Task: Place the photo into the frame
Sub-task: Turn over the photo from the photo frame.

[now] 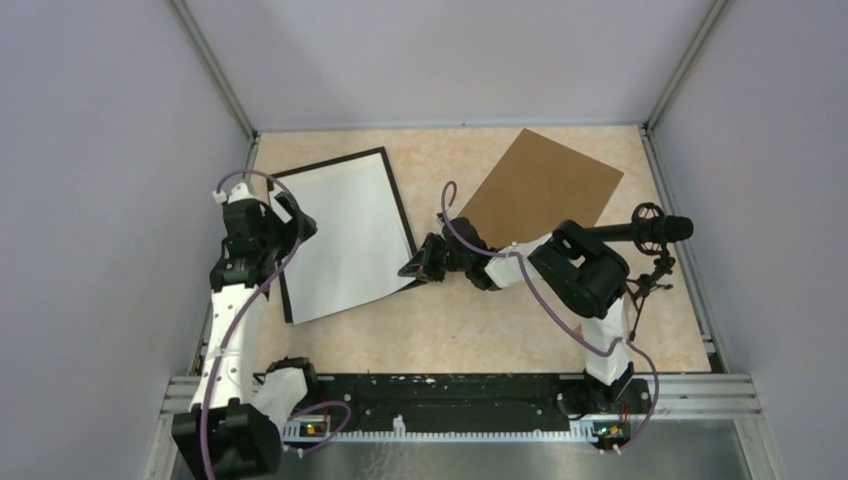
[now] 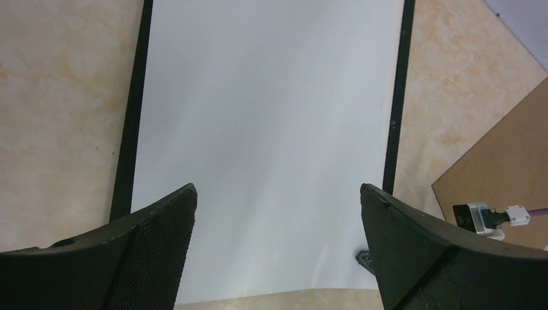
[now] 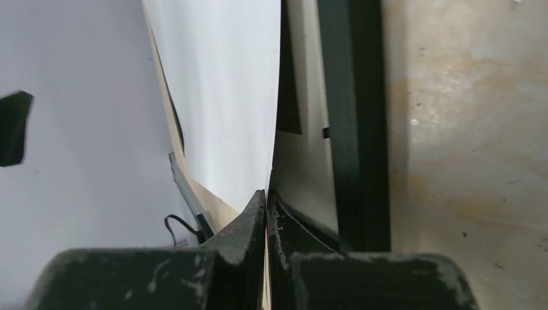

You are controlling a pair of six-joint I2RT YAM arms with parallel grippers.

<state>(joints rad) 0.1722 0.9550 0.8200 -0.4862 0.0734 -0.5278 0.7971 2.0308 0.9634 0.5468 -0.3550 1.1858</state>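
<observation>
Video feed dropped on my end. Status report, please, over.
Left gripper open over white photo sheet. Right gripper shut on its edge. Sheet overlaps thin black rectangular frame, not seated. Brown board apart, nothing blocking.

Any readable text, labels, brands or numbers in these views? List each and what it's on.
No text can be read in any view.
photo: the side that shows is plain white, no print.
frame: plain black border, no marking.
brown board: bare, no label.
lit modules at the arm bases: too small to tell any marking.
</observation>
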